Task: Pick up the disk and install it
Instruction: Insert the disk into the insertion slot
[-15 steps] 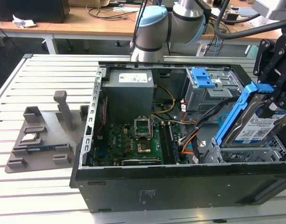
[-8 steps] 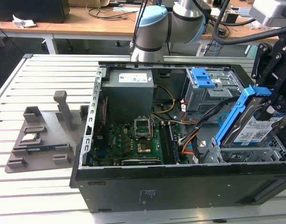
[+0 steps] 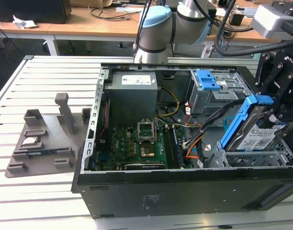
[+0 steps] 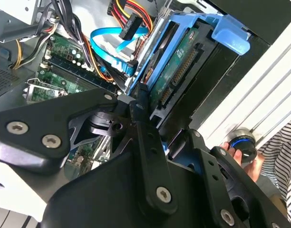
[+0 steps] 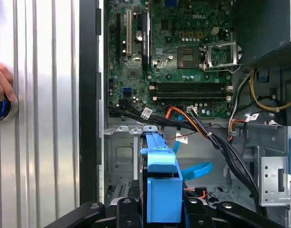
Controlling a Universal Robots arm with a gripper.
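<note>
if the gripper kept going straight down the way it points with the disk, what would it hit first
Probably the grey metal drive bay at the case's front: the gripper holds the tilted, blue-bracketed silver disk just above it. Depth is unclear.

disk (image 3: 259, 136): silver metal, paper label, glossy blue plastic bracket
tool (image 3: 280, 103): matt black metal links, bare steel screws
computer case (image 3: 185, 191): matt black painted sheet metal
desk (image 3: 22, 201): pale ribbed metal slats
motherboard (image 5: 183, 61): green circuit board

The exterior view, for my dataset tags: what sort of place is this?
Probably a robotics lab or test bench: an open computer case on a slatted metal table, cable-strewn wooden desks behind, a grey parts fixture alongside.
</note>
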